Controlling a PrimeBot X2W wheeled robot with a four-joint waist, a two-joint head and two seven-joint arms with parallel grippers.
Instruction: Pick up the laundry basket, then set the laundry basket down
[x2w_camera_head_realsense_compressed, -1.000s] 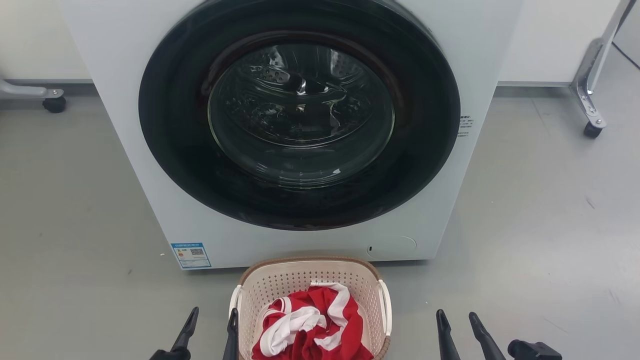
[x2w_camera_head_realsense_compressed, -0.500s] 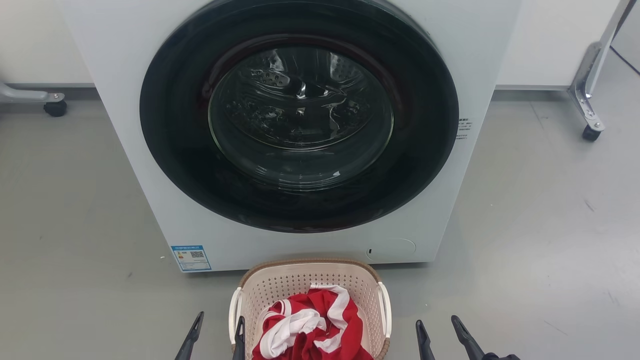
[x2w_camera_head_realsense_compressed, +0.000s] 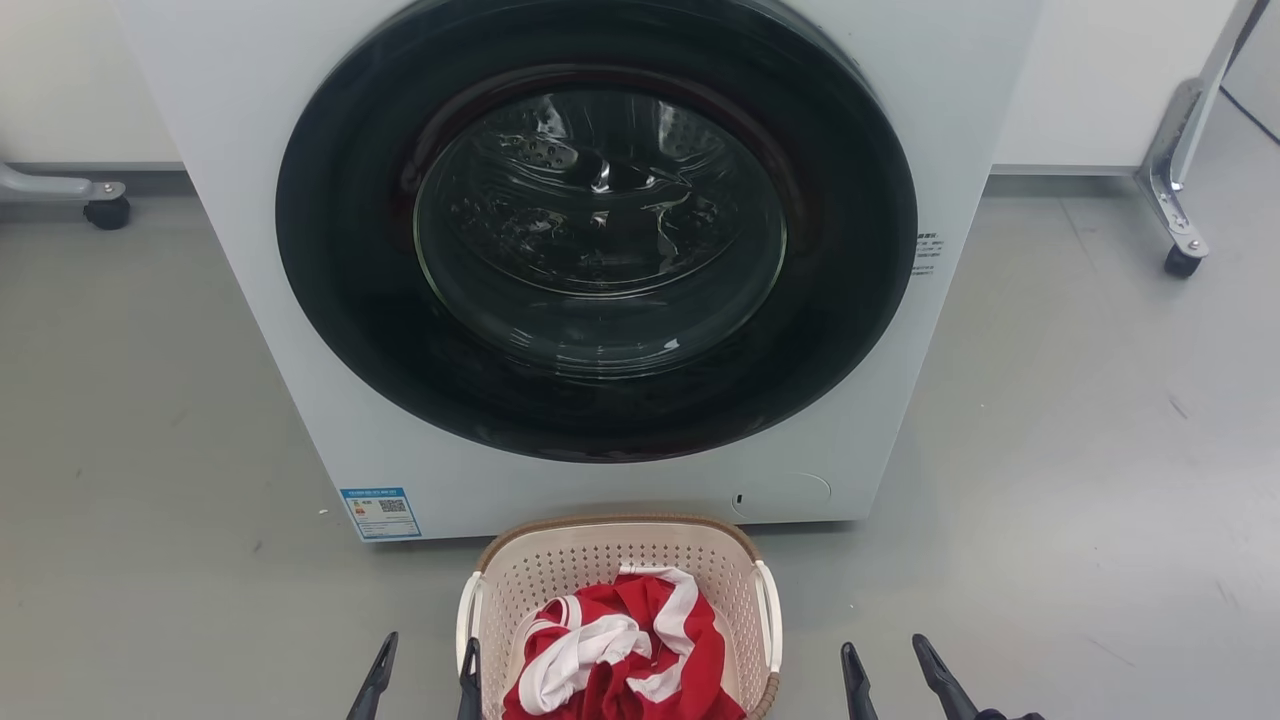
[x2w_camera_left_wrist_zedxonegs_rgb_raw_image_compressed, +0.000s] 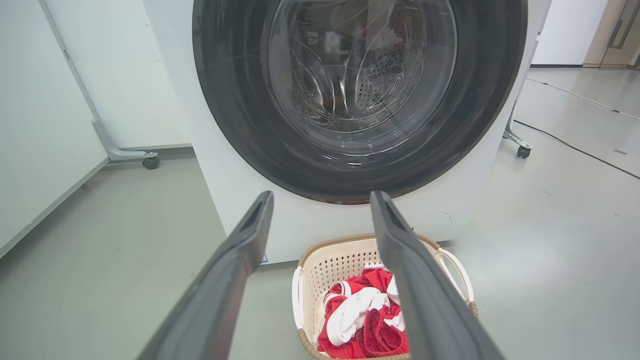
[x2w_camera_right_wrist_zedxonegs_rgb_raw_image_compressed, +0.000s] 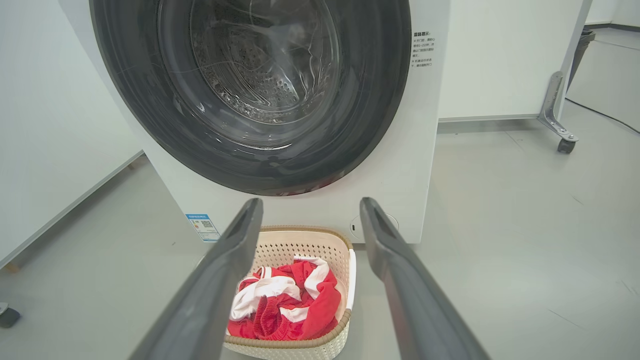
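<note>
Fingers of the left gripper (x2w_camera_head_realsense_compressed: 430, 642) stand apart just left of the laundry basket (x2w_camera_head_realsense_compressed: 600, 560), the inner one by its left handle. The right gripper (x2w_camera_head_realsense_compressed: 884, 646), likewise spread, sits clear of its right side. The laundry basket rests on the grey floor (x2w_camera_head_realsense_compressed: 1050, 450), holding a red-and-white garment (x2w_camera_head_realsense_compressed: 620, 650). Just behind it stands a white washing machine (x2w_camera_head_realsense_compressed: 960, 120).

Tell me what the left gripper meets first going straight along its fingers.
Probably the washer, its white front just below the door; the laundry basket seems to lie beneath that line, though depth is unclear.
</note>
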